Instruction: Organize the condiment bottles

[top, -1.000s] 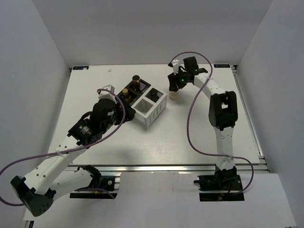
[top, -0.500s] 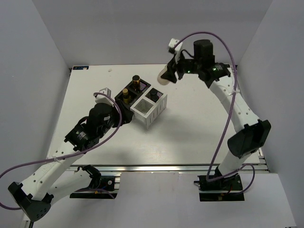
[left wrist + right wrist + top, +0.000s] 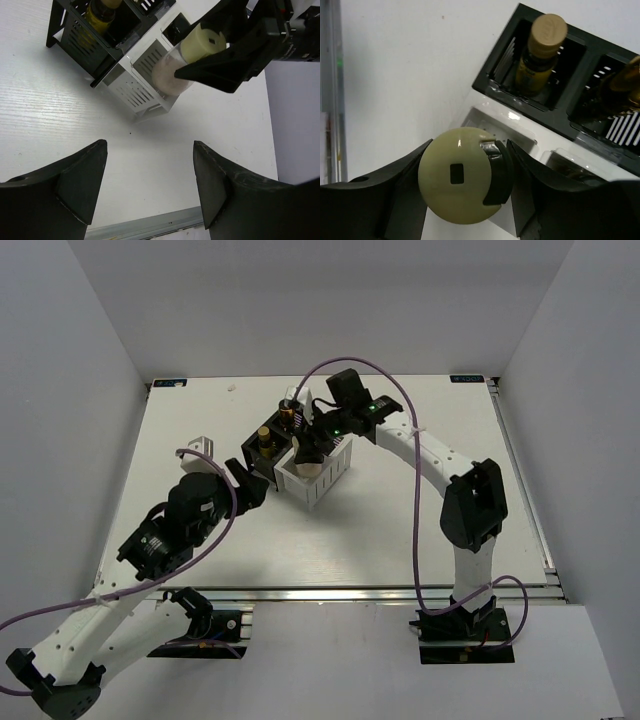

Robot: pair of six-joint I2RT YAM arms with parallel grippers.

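Cream-white jar [image 3: 169, 75]: hanging tilted just above the white box [image 3: 132, 87], midway along the bench [image 3: 400, 530], nearer its far edge. Being clamped at the sides by the right gripper [image 3: 465, 197]. Standing upright in the adjoining black box [image 3: 560, 125]: amber bottles [image 3: 540, 55]. Hovering nearby toward the near-left corner, jaws spread wide, holding nothing: the left gripper [image 3: 150, 150].

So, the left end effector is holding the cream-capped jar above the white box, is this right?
Not quite: it is the right end effector that is holding the cream-capped jar above the white box. The left wrist view shows the left end effector open and empty, with the jar gripped by the other arm.
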